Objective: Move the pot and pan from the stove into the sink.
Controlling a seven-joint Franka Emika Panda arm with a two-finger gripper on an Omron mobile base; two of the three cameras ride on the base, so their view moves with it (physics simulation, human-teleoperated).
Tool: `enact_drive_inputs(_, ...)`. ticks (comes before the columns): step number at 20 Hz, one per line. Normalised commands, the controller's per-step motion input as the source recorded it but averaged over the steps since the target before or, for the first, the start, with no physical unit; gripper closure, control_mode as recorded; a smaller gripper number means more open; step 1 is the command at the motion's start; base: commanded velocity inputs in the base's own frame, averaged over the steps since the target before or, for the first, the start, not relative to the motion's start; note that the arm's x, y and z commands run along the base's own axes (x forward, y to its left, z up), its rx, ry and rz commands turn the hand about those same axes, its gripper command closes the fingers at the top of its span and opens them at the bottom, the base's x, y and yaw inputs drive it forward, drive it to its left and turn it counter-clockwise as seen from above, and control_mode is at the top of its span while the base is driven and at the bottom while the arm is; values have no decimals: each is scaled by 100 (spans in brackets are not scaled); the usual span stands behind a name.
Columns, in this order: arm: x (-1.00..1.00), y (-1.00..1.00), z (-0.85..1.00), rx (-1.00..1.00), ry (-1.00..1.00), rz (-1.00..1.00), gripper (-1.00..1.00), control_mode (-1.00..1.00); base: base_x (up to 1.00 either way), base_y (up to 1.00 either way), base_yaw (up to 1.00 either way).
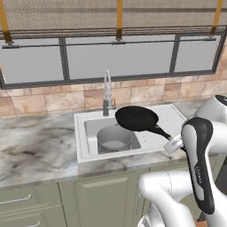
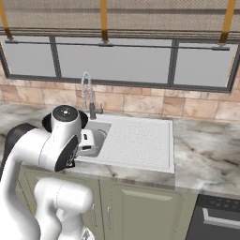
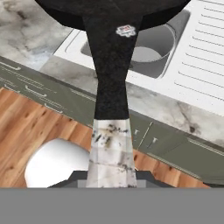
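The pan (image 1: pixel 136 118) was up in the air over the sink (image 1: pixel 91 152), tipped a little, with its round part above the right side of the basin. Its long handle (image 3: pixel 111 87) pointed toward the front edge of the counter (image 1: pixel 35 146) and to the right. The pincer (image 1: pixel 174 144) was closed tight on the end of that handle, so the pan hung from it. In the hand view the handle ran straight up the middle, black higher up and pale and speckled at the end near the pincer. The pot (image 1: pixel 114 138) sat down inside the basin, upright, with its open top facing up. It was under the left part of the pan and did not touch it. The faucet (image 1: pixel 107 93) stood at the back of the sink, near the tiled wall (image 1: pixel 44 102) and below the window (image 1: pixel 115 57). A white ribbed draining part (image 2: pixel 136 140) lay to the right of the basin. The counter was marbled grey and white on both sides of the sink. Green cupboard doors (image 1: pixel 99 199) were under the front edge of the counter. A bit of the stove (image 2: pixel 220 218) showed low down under the right part of the counter. In the hand view a wood floor (image 3: pixel 26 131) lay below the cupboards.
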Motion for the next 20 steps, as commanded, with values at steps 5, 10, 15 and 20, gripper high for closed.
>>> enact_drive_inputs(5, 21, 0, -13, 0, 8, 4, 100, -100, 0, 0, 0)
enact_drive_inputs(10, 27, -1, -26, -1, 16, 9, 100, -100, 0, 0, 0)
enact_drive_inputs(15, 39, 0, -19, 0, 10, 6, 100, -100, 0, 0, 0)
enact_drive_inputs(20, 60, 0, -11, 0, 6, 0, 100, -100, 0, 0, 0)
